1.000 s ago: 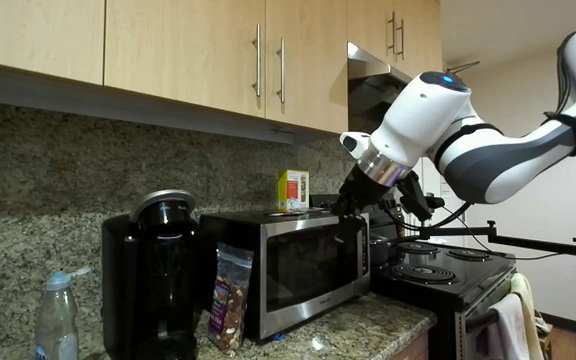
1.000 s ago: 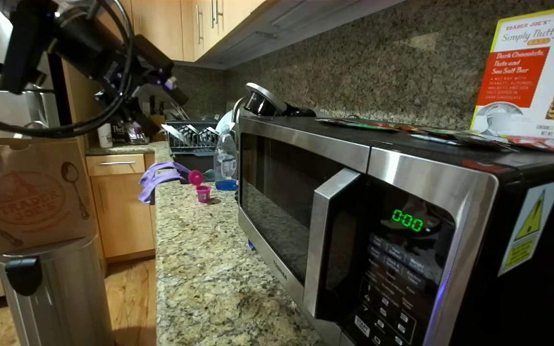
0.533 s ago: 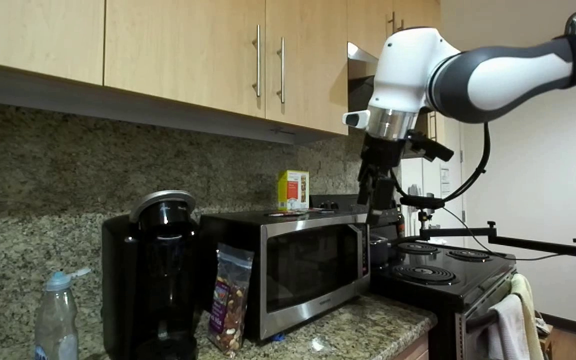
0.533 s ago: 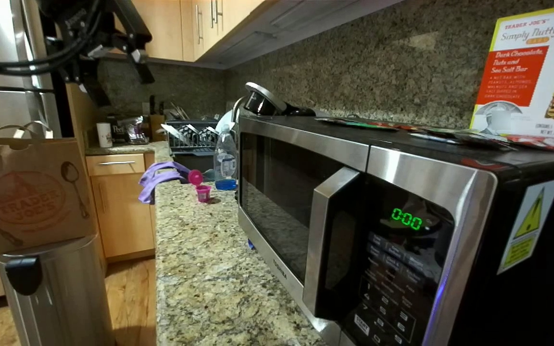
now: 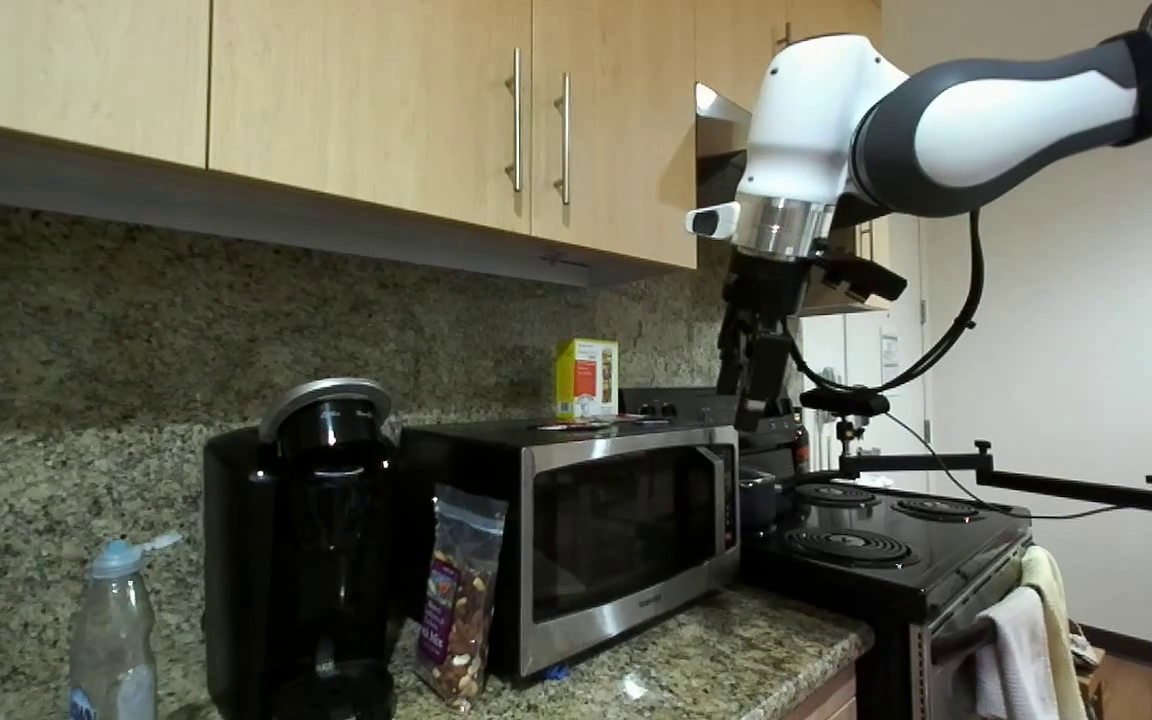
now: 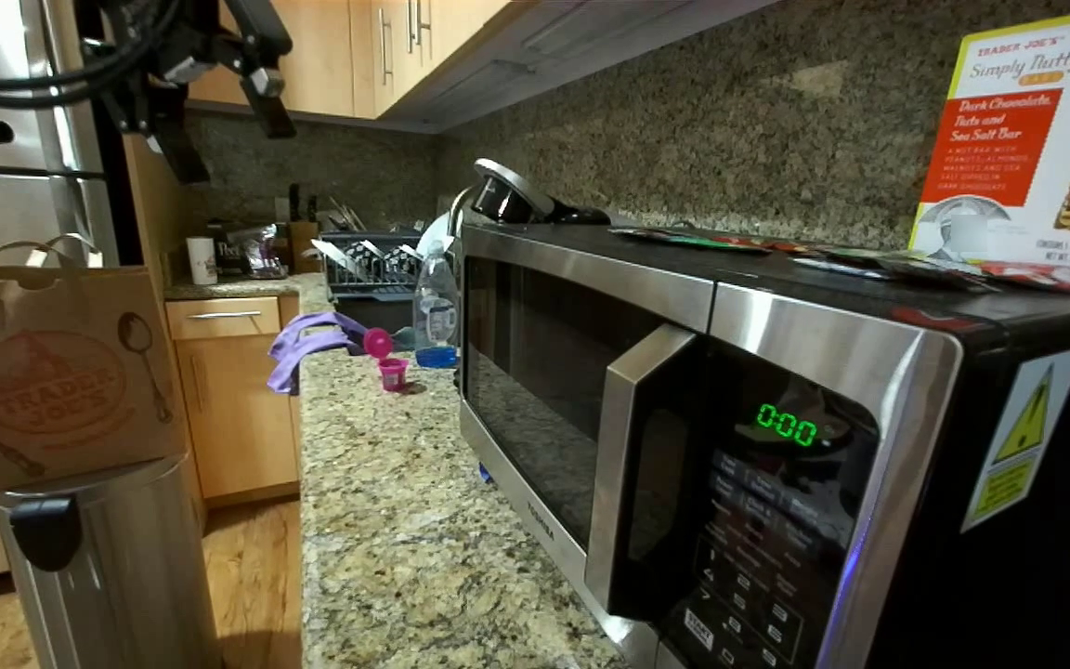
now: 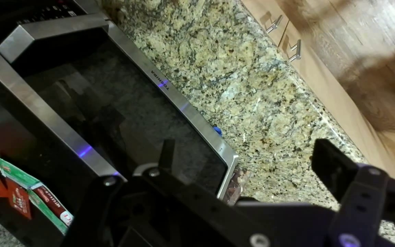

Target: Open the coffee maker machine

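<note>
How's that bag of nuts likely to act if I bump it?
The bag of nuts would likely crumple at its clear, unfilled top. It is filled only lower down, so the bottom should be the heavier end. It stands tilted beside the microwave, so a bump might topple it.

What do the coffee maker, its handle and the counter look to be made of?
Coffee maker: probably glossy black plastic, from its sharp highlights. Handle: silver-gray with a soft sheen, metal or metallic-finish plastic; can't tell. Counter: polished stone, likely granite, by its speckles and glare.
</note>
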Motion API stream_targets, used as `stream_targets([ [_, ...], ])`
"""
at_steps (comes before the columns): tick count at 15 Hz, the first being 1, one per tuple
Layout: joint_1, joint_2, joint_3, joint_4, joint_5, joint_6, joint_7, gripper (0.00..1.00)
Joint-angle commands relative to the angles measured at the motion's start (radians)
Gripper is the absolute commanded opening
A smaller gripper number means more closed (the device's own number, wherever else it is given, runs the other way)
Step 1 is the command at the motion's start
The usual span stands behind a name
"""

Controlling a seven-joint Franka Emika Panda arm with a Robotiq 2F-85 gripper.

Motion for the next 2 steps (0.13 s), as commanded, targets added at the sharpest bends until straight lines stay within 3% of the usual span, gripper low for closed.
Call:
stream_targets([
  [1,-0.088,0.011,0.066,-0.003,0.051,0.020,-0.040,1.00],
  [2,-0.088,0.011,0.066,-0.003,0.051,0.021,-0.040,1.00],
])
